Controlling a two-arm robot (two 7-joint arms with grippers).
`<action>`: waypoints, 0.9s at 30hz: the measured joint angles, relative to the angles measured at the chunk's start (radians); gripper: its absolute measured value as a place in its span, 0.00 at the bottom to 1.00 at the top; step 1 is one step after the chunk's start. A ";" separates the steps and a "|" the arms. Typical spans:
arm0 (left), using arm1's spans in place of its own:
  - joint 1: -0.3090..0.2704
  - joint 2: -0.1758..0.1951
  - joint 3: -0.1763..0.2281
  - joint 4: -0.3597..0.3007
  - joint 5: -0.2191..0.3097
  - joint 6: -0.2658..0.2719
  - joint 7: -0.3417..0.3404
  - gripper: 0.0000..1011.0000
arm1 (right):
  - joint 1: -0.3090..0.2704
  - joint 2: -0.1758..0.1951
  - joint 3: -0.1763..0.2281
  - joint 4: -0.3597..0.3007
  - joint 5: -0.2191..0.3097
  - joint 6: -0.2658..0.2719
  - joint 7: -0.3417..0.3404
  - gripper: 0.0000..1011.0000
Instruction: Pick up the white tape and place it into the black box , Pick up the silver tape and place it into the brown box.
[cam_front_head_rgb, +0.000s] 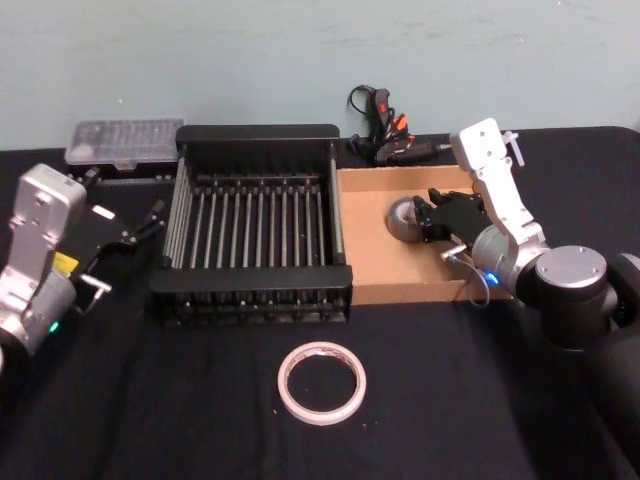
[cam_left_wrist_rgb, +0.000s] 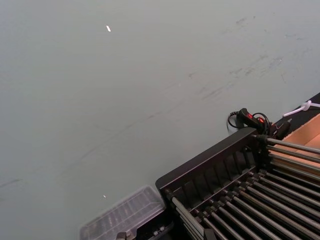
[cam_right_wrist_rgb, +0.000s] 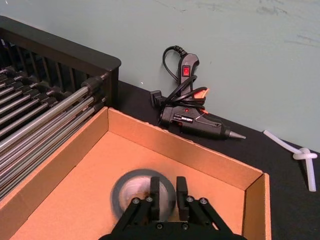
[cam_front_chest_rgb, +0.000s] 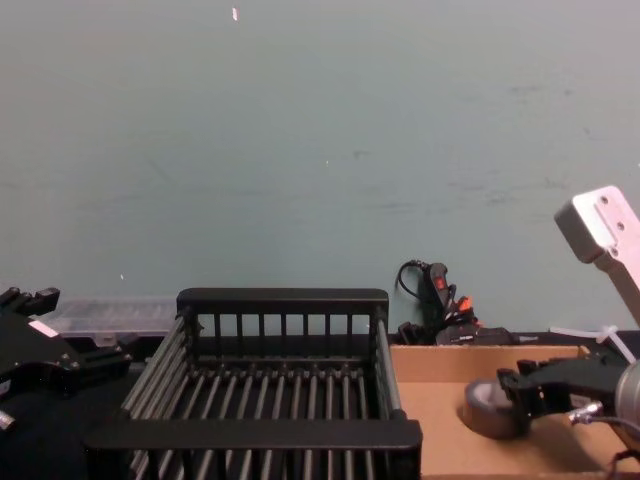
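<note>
Pinching the silver tape (cam_right_wrist_rgb: 142, 187) over the brown box (cam_front_head_rgb: 375, 270), the right gripper (cam_right_wrist_rgb: 167, 192) hovers; the white tape (cam_front_head_rgb: 322, 382) lies nearer to it than to the parked left gripper (cam_front_head_rgb: 135, 232), whose finger state I cannot tell.

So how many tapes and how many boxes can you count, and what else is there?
Tapes: 2, the white tape and the silver tape.
Boxes: 2, the black box and the brown box.
Glue guns: 1.
Clear plastic cases: 1.
Total: 6.

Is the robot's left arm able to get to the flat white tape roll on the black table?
Probably yes: the wide white tape roll lies in the open, nothing around it, and the left gripper hangs beside the black slatted crate.
</note>
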 joint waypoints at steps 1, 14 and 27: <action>0.000 0.000 0.000 0.000 0.000 0.000 0.000 0.99 | 0.000 0.000 0.000 0.000 0.000 0.000 0.000 0.21; 0.000 0.000 0.000 0.000 0.000 0.000 0.000 0.99 | 0.000 0.000 0.000 -0.001 0.002 0.000 0.000 0.65; 0.000 0.000 0.000 0.000 0.000 0.000 0.000 0.99 | -0.001 0.000 0.000 -0.003 0.003 0.000 0.000 0.98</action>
